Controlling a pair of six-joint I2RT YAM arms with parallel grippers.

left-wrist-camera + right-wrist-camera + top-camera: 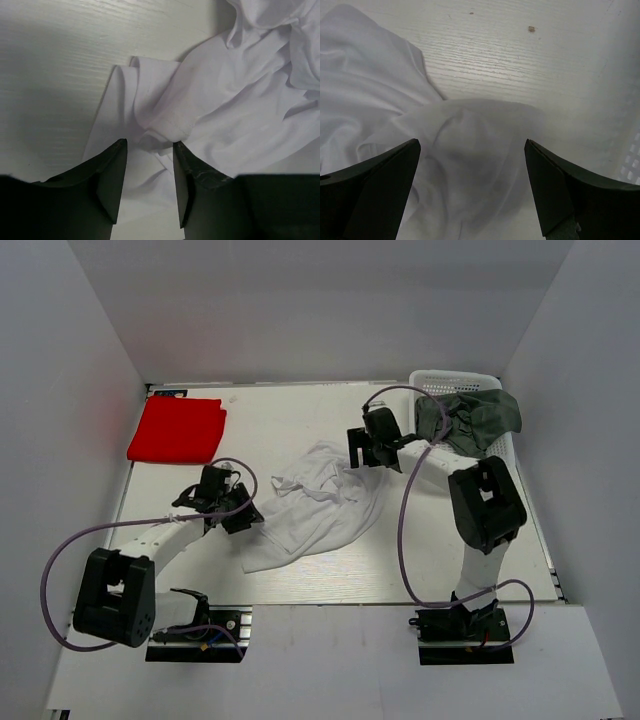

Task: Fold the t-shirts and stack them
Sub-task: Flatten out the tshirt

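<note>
2 pairs of jaws stand apart, each straddling the white t-shirt (315, 510).

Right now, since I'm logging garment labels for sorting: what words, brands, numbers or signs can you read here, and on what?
No text is readable in any view.
The small dark tag at the far left corner of the table: too small to read.
On the white t-shirt, red t-shirt and dark grey-green t-shirt: no print visible.

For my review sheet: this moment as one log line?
white t-shirt: crumpled mid-table | left claw: part-open astride its edge | right claw: open over it | red t-shirt: folded, far-left | grey-green t-shirt: in white basket
</note>
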